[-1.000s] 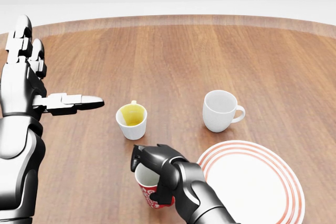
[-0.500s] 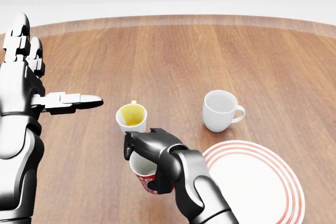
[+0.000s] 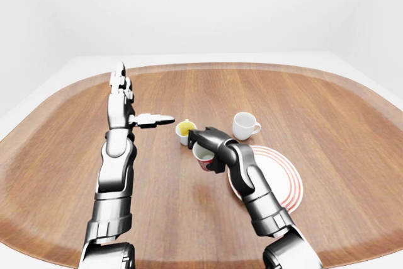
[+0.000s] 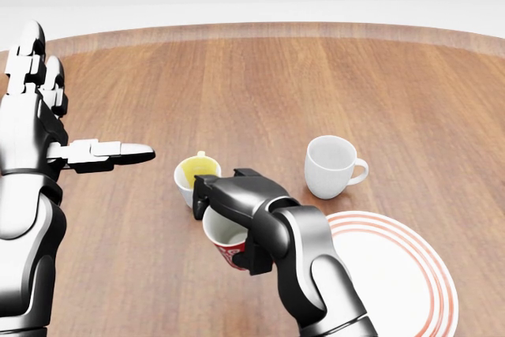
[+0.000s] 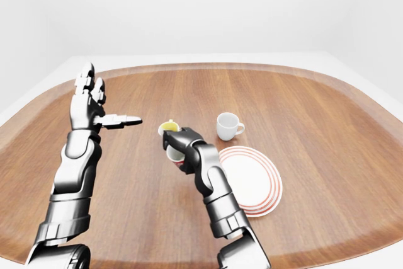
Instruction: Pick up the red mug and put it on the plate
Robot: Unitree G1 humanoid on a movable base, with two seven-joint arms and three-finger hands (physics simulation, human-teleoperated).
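The red mug point(image 4: 226, 244), white inside, hangs above the table in my right hand point(image 4: 229, 219), whose fingers are shut round its rim and side. It sits just left of the white plate with red rings point(image 4: 398, 274) and close below the yellow-lined cup. My left hand point(image 4: 59, 128) is raised at the left of the head view, open, fingers spread and thumb pointing right, holding nothing.
A small white cup with a yellow inside point(image 4: 196, 179) stands right above the red mug. A white mug point(image 4: 331, 165) with its handle to the right stands above the plate. All of it rests on a round wooden table point(image 4: 260, 76).
My right hand has lifted the red mug and carried it up the view, toward the yellow-lined cup. The left arm has not moved.
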